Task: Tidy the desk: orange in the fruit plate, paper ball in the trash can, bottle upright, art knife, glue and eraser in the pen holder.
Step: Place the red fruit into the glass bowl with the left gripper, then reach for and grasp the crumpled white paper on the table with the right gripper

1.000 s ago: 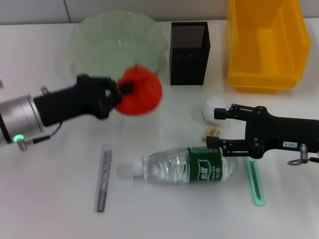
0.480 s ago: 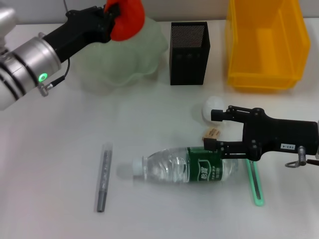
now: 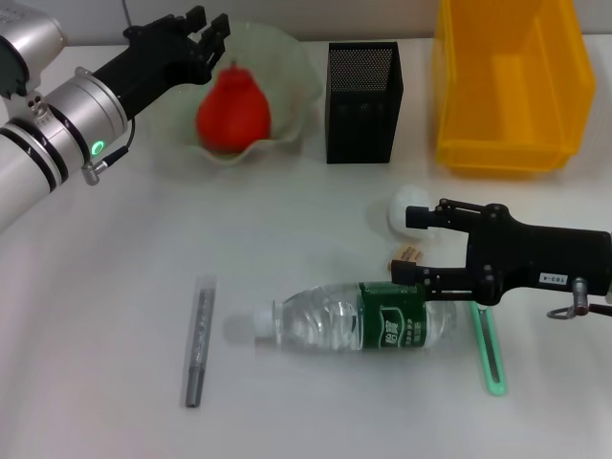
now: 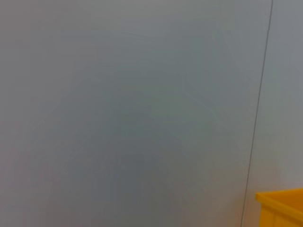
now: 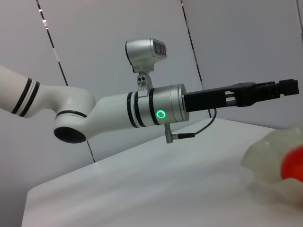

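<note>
The orange (image 3: pixel 232 111) lies in the fruit plate (image 3: pixel 296 86), also seen as a red blur (image 5: pixel 294 163) in the right wrist view. Just above the plate's far left rim hangs my left gripper (image 3: pixel 207 29), nearly shut and empty. My right gripper (image 3: pixel 413 249) is open low over the desk (image 3: pixel 86 287), its fingers on either side of the eraser (image 3: pixel 407 255), with the paper ball (image 3: pixel 405 205) at its far finger. In front of it the bottle (image 3: pixel 354 321) lies on its side. The art knife (image 3: pixel 491 352) lies under the right arm, and the glue (image 3: pixel 199 340) lies at front left.
At the back centre stands the pen holder (image 3: pixel 363 100), with the yellow trash can (image 3: pixel 507 86) to its right; a corner of the trash can (image 4: pixel 281 208) shows in the left wrist view. My left arm (image 3: pixel 67 124) reaches over the desk's back left.
My left gripper has let go of the orange, which now rests in the fruit plate. The right gripper has barely moved.
</note>
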`<action>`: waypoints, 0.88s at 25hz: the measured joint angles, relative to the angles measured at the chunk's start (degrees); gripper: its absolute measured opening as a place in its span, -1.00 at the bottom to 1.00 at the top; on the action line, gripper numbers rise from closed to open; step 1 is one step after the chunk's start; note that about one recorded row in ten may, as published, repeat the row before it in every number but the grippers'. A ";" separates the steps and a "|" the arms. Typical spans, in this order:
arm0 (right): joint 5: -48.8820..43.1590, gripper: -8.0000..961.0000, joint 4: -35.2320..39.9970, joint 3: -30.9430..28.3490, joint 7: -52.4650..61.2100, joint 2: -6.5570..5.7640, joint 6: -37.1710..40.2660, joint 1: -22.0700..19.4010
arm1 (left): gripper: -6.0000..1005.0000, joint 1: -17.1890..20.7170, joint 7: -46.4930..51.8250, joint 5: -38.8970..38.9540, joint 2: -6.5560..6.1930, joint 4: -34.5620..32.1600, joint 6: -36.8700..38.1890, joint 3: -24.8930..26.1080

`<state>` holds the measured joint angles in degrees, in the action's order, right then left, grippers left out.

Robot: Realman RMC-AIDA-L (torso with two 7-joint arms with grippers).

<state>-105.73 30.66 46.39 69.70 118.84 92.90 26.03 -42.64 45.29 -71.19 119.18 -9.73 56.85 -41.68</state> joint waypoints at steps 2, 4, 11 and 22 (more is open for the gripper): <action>0.00 0.73 0.01 0.00 0.00 -0.01 0.00 0.03 | -0.59 0.00 -0.07 0.01 0.00 0.02 -0.04 0.01; 0.00 0.73 0.02 -0.02 0.00 -0.01 0.00 0.05 | -0.45 0.08 0.12 0.07 0.00 0.03 0.34 0.23; 0.07 0.73 0.06 -1.99 0.00 -0.02 -0.13 0.11 | 0.02 5.17 11.41 -3.71 -0.92 -6.01 17.06 -6.19; 0.09 0.73 0.24 -3.85 0.25 -0.35 -0.22 0.36 | 0.65 14.08 21.48 -18.33 -4.62 -17.15 33.05 -18.99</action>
<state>-105.64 30.91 42.54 69.95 118.49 92.68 26.39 -28.57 66.78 -89.52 114.56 -26.88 89.90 -60.67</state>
